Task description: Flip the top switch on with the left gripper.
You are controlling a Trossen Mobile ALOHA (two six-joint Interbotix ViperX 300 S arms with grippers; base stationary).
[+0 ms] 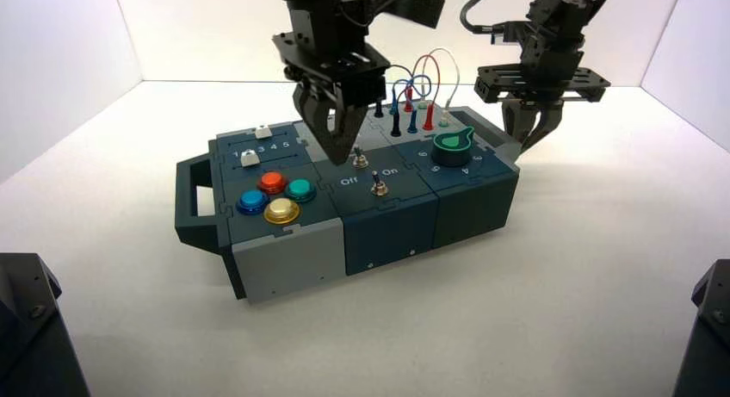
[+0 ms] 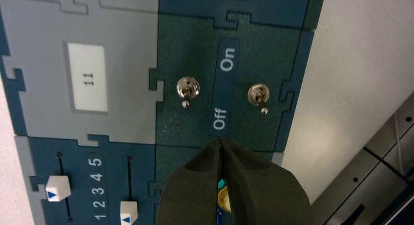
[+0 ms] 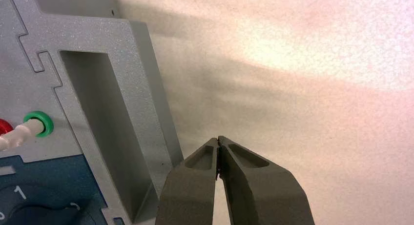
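Box [image 1: 293,251] has top switch [image 2: 187,89] toward "Off" [image 2: 219,119], closed left gripper [image 2: 219,141] above, closed right gripper [image 3: 218,138] alongside.

Sliders [image 1: 250,158] behind buttons [image 1: 281,211] on box's [image 1: 387,238] left — switches [image 1: 379,189] between buttons and knob [image 1: 452,147], wires [image 1: 438,76] behind

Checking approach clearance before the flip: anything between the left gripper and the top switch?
Nothing visible in the way. In the left wrist view, bare panel lies between the left gripper's closed tips and the top switch; the other toggle sits off to the side.
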